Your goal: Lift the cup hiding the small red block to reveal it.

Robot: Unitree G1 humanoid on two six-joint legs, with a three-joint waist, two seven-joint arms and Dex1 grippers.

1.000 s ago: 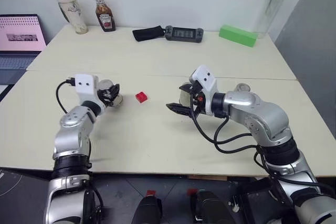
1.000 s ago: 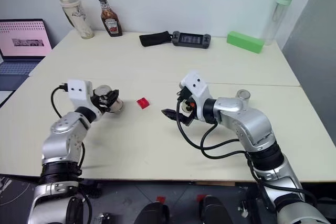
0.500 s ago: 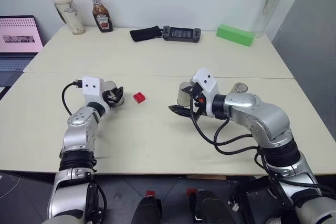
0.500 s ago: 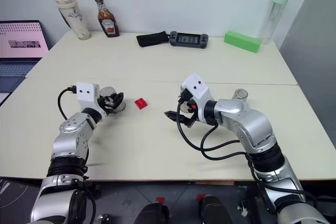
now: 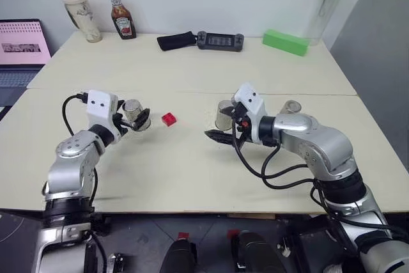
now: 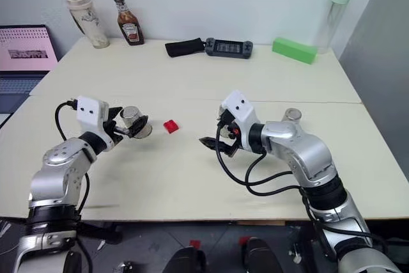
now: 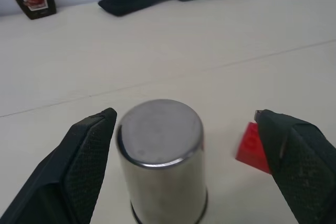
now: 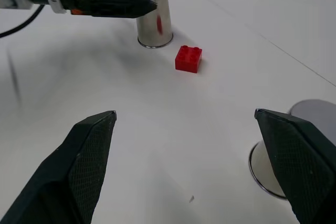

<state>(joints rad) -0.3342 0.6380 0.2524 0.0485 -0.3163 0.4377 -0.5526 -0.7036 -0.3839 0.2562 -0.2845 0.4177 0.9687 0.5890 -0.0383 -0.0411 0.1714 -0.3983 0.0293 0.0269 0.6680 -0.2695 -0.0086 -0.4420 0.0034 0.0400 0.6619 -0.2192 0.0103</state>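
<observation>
Now your left gripper (image 7: 184, 166) stands spread wide around the cup (image 7: 160, 161), gripping nothing, while the red block (image 5: 169, 119) lies bare on the table (image 5: 192, 171) just beside it. Your right gripper (image 8: 189, 166) is spread too, empty. That cup looks light, rigid and slick, so pinch it mid-wall.
</observation>
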